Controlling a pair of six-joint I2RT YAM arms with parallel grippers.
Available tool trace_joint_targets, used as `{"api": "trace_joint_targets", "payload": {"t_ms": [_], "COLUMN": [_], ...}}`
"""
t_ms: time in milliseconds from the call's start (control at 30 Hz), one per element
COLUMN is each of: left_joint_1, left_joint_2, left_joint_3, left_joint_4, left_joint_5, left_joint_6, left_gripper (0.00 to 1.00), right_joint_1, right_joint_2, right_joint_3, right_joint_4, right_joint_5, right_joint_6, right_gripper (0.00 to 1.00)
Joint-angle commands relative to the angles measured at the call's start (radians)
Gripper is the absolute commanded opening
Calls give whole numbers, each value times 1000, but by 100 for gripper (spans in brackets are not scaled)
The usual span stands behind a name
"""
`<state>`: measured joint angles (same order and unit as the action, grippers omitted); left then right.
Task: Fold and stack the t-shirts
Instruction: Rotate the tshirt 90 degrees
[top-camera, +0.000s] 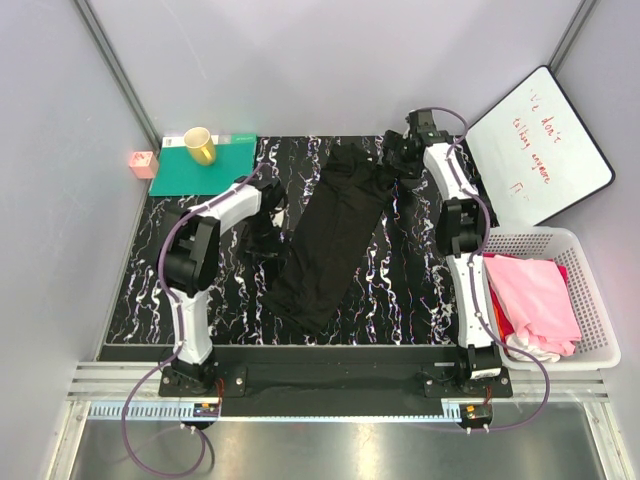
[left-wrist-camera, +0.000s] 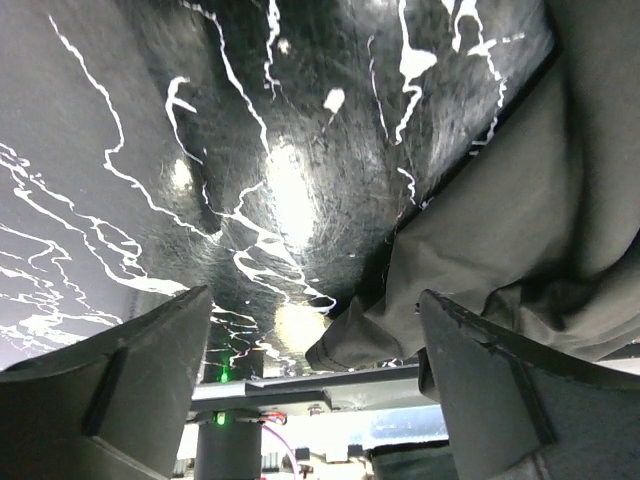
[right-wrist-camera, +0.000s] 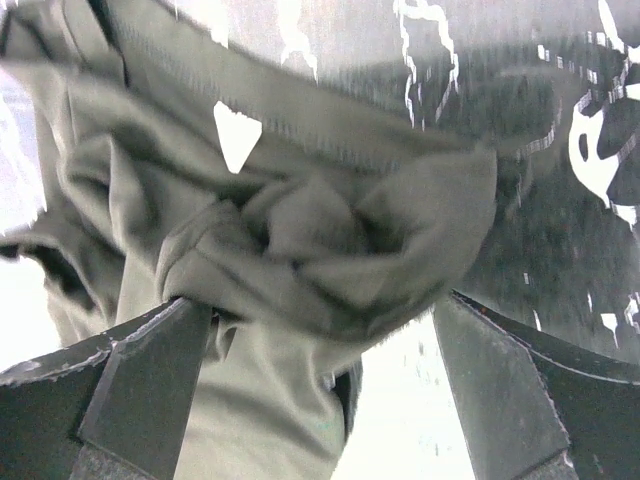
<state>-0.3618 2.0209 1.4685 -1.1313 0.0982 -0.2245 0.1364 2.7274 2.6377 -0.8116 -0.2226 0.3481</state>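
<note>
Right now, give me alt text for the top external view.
A black t-shirt, lying as a long strip, runs diagonally across the marbled table; the left gripper sits at its left edge and the right gripper at its bunched far end. A white basket at right holds pink and white shirts; a yellow cup stands on a teal mat far left.

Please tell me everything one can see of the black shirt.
The black shirt is soft, matte cloth, lying on the marbled table as a long narrow strip slanting from near left to far right. Its far end is bunched and wrinkled between the open fingers of the right gripper. The left gripper, also open, is at its left edge, a fold of cloth reaching between its fingers. No lettering shows.
</note>
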Motion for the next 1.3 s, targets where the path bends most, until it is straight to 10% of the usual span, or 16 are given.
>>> {"api": "trace_joint_targets", "payload": {"t_ms": [0, 600, 833, 900, 1267], "left_joint_1": [-8, -31, -46, -52, -98], "left_joint_2": [-85, -238, -202, -195, -231], "left_joint_3": [-43, -336, -370, -369, -439], "left_joint_4": [42, 169, 229, 237, 266], "left_joint_5": [40, 153, 198, 207, 276], "left_joint_6": [-7, -44, -82, -90, -185], "left_gripper": [80, 54, 17, 0, 0], "right_joint_1": [0, 2, 8, 15, 15], "right_joint_2": [-263, -758, -768, -772, -571], "right_joint_3": [-131, -975, -1183, -1212, -1026], "right_joint_4": [37, 15, 15, 14, 23], "right_joint_5": [-1, -491, -661, -652, -335], "right_joint_6": [-66, 69, 137, 126, 86], "right_gripper": [100, 100, 100, 100, 100]}}
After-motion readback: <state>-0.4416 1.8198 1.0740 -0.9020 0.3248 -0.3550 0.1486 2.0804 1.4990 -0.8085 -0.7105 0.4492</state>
